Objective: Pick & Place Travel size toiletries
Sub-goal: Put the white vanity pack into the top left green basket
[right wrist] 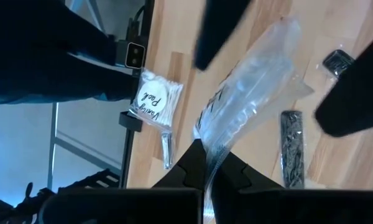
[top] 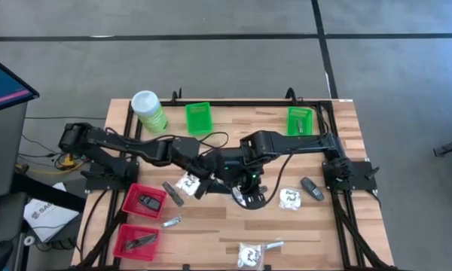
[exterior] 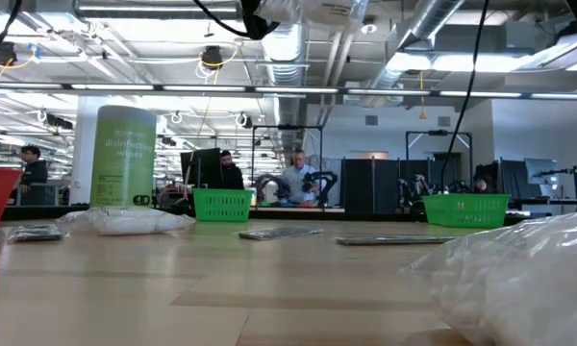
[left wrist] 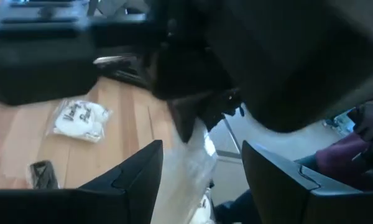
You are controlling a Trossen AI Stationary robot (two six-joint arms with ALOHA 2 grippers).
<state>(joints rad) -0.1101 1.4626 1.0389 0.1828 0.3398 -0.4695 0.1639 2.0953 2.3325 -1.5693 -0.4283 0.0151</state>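
Note:
My right gripper (right wrist: 209,151) is shut on a clear crinkly packet (right wrist: 248,87) with black print, one of the travel size toiletries. The packet hangs above the table's middle. My left gripper (left wrist: 202,145) is open and comes in level from the left; its two fingers (right wrist: 216,28) stand on either side of the hanging packet (left wrist: 196,168). In the high view both grippers (top: 217,181) meet at the table's centre and hide the packet. Another white packet (top: 187,183) and a dark grey stick (top: 173,194) lie flat on the table beside them. My right gripper pinches the clear packet's top edge (right wrist: 210,163) between its two fingers, coming steeply from above. The packet hangs slack below the fingers, clear of the table. My left gripper has one finger (left wrist: 150,171) close beside the packet; whether it touches I cannot tell.
A light-green canister (top: 149,111) and two green baskets (top: 198,117) (top: 300,120) stand along the far edge. Two red baskets (top: 145,199) (top: 135,241) holding dark items sit at the left. Loose packets (top: 290,198) (top: 248,254), a dark oval (top: 313,188) and silvery sachets (top: 171,222) lie scattered.

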